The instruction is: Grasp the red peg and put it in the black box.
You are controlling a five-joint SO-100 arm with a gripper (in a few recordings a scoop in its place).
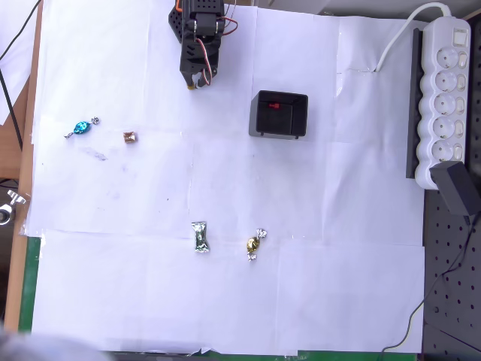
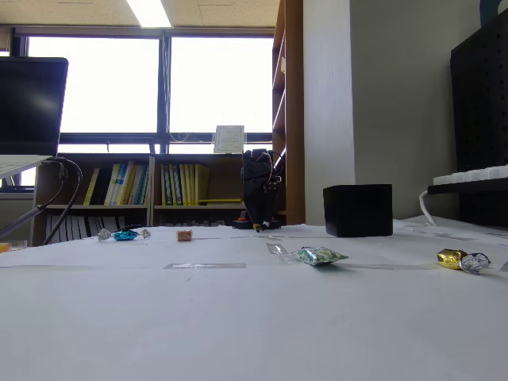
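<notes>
The black box (image 1: 279, 115) stands on the white paper right of centre at the back; in the fixed view the black box (image 2: 358, 210) sits right of the arm. Inside its hollow shows a small red piece, the red peg (image 1: 274, 105). My gripper (image 1: 198, 81) hangs folded at the top of the overhead view, left of the box and apart from it, tips pointing down at the paper. In the fixed view my gripper (image 2: 256, 226) rests low near the table. Its fingers look closed together with nothing between them.
Wrapped candies lie on the paper: a blue one (image 1: 80, 128) and a small brown-copper one (image 1: 130, 137) at left, a silver-green one (image 1: 200, 237) and a gold one (image 1: 254, 245) near the front. A white power strip (image 1: 443, 98) lies along the right edge.
</notes>
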